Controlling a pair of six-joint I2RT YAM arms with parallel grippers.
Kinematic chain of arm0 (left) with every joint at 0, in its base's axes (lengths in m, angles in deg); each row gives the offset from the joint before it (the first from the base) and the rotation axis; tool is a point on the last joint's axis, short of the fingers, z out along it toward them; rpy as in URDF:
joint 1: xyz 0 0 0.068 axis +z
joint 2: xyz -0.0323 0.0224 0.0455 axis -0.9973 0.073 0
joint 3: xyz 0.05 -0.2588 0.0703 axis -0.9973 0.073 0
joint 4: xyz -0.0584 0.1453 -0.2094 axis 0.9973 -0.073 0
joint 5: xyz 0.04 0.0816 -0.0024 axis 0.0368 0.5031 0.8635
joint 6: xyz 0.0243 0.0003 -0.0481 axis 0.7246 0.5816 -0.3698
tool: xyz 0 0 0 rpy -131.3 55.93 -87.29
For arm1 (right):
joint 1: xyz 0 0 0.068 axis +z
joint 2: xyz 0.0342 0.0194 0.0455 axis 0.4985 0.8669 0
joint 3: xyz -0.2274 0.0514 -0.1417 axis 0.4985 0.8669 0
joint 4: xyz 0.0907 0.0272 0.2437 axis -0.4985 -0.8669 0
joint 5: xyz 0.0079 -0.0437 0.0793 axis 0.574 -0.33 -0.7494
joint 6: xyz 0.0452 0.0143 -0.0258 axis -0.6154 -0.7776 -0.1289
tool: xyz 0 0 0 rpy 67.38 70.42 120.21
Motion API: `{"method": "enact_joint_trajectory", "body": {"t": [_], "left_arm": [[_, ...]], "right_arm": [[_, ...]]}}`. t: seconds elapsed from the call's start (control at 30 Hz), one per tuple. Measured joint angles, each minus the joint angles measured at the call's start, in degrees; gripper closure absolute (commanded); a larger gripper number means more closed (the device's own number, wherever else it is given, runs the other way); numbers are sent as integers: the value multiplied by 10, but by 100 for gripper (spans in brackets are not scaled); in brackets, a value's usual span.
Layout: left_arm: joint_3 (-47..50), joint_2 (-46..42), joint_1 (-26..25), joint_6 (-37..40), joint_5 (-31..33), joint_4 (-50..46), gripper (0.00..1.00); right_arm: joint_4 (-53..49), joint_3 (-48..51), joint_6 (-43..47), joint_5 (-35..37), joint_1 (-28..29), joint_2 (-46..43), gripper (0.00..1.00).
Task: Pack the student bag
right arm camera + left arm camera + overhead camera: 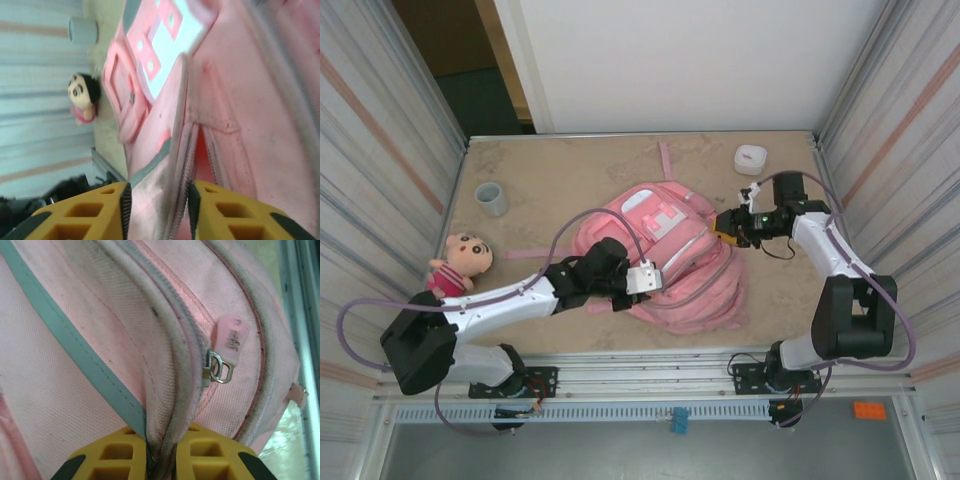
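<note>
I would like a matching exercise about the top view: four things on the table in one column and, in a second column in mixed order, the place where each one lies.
Things
1. student bag
2. doll
3. grey cup
4. white container

Places
A. far side, toward the right
B. middle of the table
C. left edge, on the nearer side
D. left side, farther back than the doll

Pairs: 1-B, 2-C, 3-D, 4-A
</note>
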Motion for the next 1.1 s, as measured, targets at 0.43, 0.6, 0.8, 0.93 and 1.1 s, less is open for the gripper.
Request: {"method": "enact_joint_trajectory", "body": {"t": [0.43,0.6,0.8,0.93,1.1], "left_arm": [[33,0,-12,-226,-23,57,100],[32,1,-5,-263,-48,57,100],[26,15,8,-288,-80,57,100],[23,19,10,-293,-88,54,100],[17,22,11,-294,-90,50,100]], "right_arm": [[-66,18,23,236,148,-296,53],[-72,85,3,305,286,-378,56],[-75,127,-20,436,461,-405,55],[-58,150,-4,526,572,-396,50],[-21,152,30,585,624,-338,48]]}}
